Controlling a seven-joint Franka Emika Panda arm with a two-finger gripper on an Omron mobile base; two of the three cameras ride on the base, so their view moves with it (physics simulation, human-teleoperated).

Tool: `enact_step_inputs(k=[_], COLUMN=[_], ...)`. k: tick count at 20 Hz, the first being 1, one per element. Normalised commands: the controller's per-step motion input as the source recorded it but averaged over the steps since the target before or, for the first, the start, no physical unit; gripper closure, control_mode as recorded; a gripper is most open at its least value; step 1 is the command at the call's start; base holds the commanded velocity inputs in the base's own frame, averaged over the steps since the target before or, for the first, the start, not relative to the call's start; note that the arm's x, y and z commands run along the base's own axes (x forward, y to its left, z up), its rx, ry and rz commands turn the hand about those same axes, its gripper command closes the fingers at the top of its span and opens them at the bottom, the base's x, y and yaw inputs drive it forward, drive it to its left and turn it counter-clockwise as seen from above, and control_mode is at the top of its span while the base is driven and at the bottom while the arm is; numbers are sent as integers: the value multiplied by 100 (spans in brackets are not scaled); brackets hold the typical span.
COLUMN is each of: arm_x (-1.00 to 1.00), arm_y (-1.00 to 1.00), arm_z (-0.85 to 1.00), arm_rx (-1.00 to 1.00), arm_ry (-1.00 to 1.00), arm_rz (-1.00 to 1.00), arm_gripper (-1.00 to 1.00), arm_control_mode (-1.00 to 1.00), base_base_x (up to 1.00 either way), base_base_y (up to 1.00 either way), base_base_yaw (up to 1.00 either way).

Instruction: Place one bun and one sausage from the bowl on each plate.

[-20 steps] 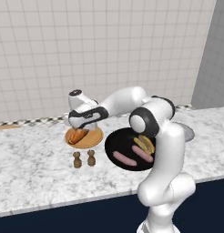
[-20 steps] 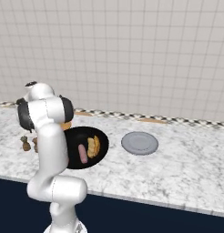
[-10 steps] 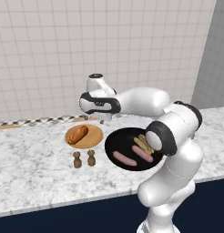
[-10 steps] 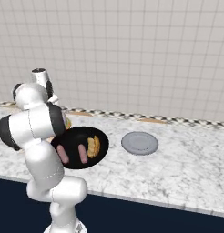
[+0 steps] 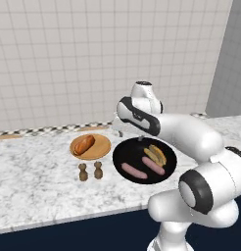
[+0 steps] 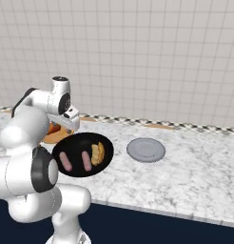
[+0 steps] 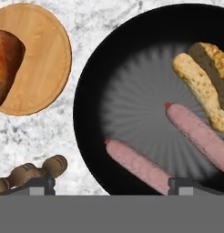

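Observation:
The black bowl [image 7: 132, 104] holds two pink sausages [image 7: 139, 164] [image 7: 200, 134] and a split bun [image 7: 200, 88]. To its left, the tan wooden plate [image 7: 45, 59] carries one brown bun [image 7: 7, 63]. My gripper [image 7: 112, 186] hangs open and empty above the bowl's left side, with its fingertips [image 7: 38, 184] far apart. From the left base view, the gripper [image 5: 125, 132] is over the bowl's [image 5: 127, 154] far rim, right of the wooden plate [image 5: 100, 147]. The grey plate [image 6: 146, 149] lies bare to the right of the bowl [image 6: 76, 143].
Two small brown shakers [image 5: 90, 171] stand in front of the wooden plate, left of the bowl. A tiled wall backs the marble counter [image 5: 34, 171], whose front edge runs just in front of the bowl.
The gripper opened and let go of the bun on the wooden plate. It then rose and swung right to hover over the bowl.

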Motion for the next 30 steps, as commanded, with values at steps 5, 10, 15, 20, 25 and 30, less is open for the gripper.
enact_step_inputs(k=[5,10,15,20,25,30], arm_x=[-48,-18,-2,-14,0,0], arm_y=[-47,-2,0,0,0,3], arm_z=[-21,-57,-48,-39,-39,-38], arm_rx=[-2,0,1,12,15,10], arm_ry=[26,18,4,-7,-2,0], arm_rz=[30,37,36,27,15,9], arm_gripper=[-100,-100,-100,-100,-100,-100], arm_control_mode=[-100,-100,-100,-100,-100,-100], base_base_x=[0,0,0,0,0,0], base_base_y=[0,0,0,0,0,0], base_base_yaw=[0,0,0,0,0,0])
